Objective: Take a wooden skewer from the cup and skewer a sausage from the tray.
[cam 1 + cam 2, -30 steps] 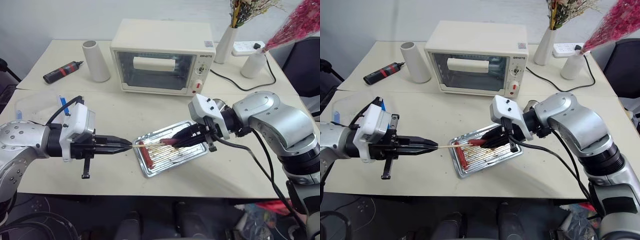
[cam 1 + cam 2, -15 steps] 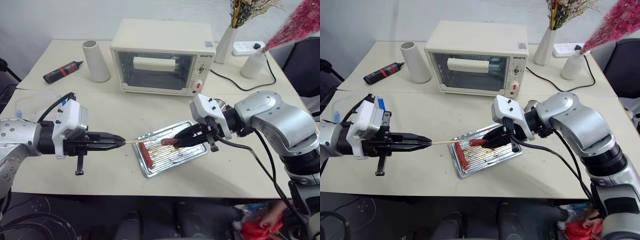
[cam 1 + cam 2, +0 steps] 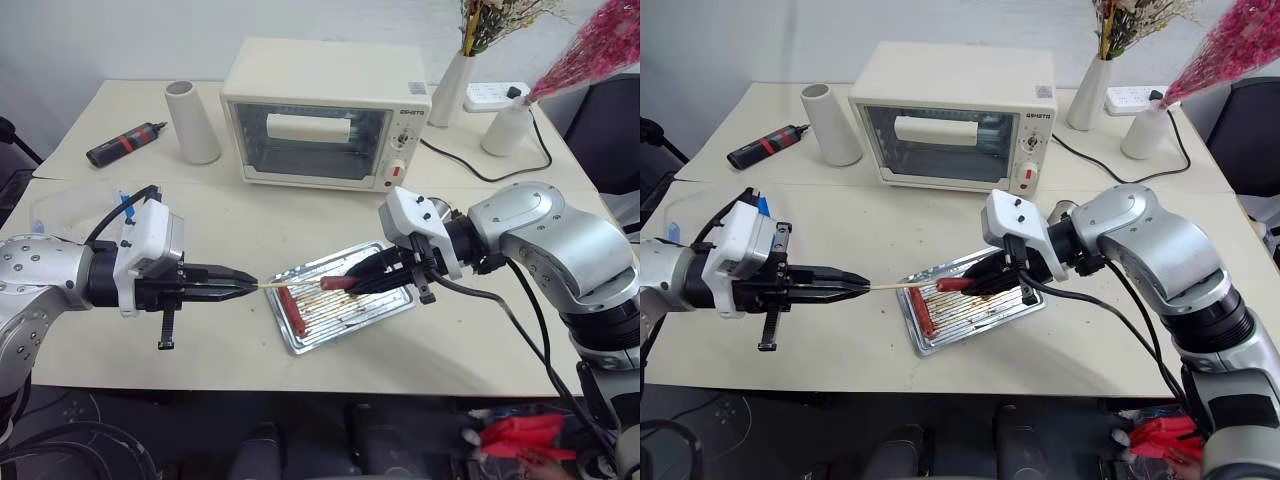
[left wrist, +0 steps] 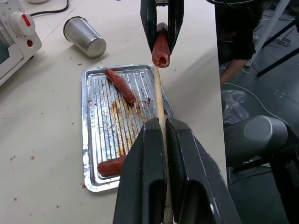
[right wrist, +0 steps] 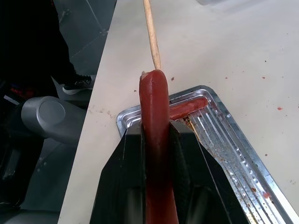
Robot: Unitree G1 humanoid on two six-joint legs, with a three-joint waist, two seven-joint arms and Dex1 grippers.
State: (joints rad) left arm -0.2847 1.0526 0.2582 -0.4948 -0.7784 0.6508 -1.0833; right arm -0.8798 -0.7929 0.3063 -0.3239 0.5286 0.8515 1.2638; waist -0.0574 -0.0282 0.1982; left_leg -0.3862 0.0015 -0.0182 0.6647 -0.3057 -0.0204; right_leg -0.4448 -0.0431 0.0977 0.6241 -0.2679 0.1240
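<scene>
At nine o'clock over the near table edge, the left gripper [image 3: 250, 284] is seen with its black fingers pressed fully together on the wooden skewer [image 3: 285, 284], which is clamped between them and points out level toward three o'clock. From the fingertips the pale stick runs across the near end of the tray [image 3: 299, 343], and its pointed tip is met by the cut end of the sausage [image 3: 338, 283] at roughly the centre of the scene; whether the tip has entered the meat cannot be told, though in the left wrist view the stick [image 4: 158, 95] is seen touching the sausage's end [image 4: 160, 45]. Below that meeting point the shallow ribbed tray lies on the table, with two other sausages [image 3: 291, 309] resting in it, one along its nine o'clock end and one [image 4: 120, 85] nearer the cup. At three o'clock of the skewer tip the right gripper [image 3: 365, 281] is held above the tray, its two fingers closed narrowly on the sausage, which is gripped along its length and sticks out past the fingertips toward nine o'clock, straight at the skewer. The steel cup [image 4: 84, 37] is seen lying on its side on the table just beyond the tray's far end.
</scene>
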